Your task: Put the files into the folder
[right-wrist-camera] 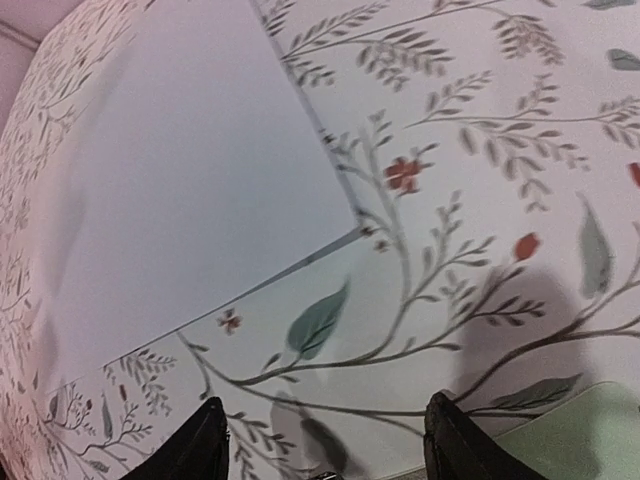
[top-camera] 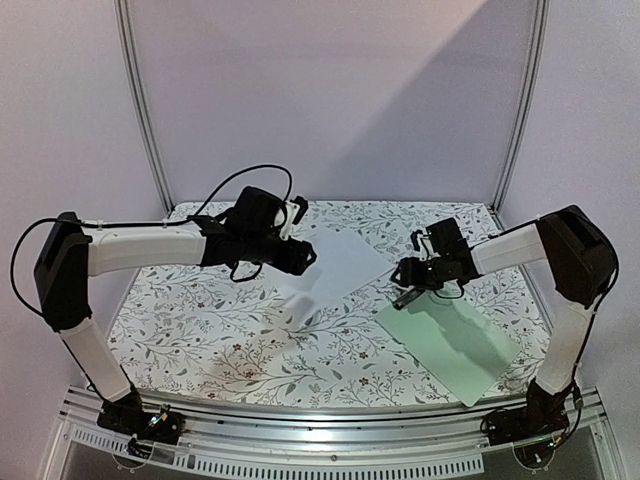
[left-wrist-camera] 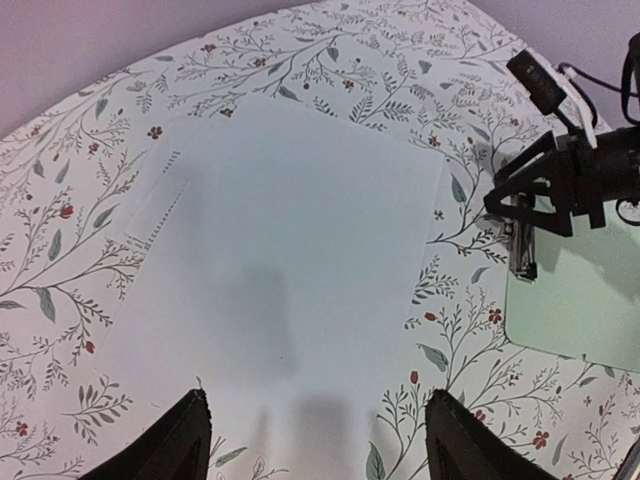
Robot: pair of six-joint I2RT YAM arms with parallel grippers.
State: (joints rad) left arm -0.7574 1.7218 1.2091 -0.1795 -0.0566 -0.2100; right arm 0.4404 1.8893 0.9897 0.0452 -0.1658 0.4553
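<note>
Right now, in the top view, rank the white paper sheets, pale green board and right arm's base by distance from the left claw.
1. Thin white paper sheets: under the left claw.
2. Flat pale green board: right, toward the front.
3. Right arm's black base: farthest, front-right edge.

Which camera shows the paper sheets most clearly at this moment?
Left wrist: the files fill the middle of its frame, with a second sheet's edge peeking out at the left. Top external shows them small and partly covered by the left arm. Right wrist catches only one corner.
</note>
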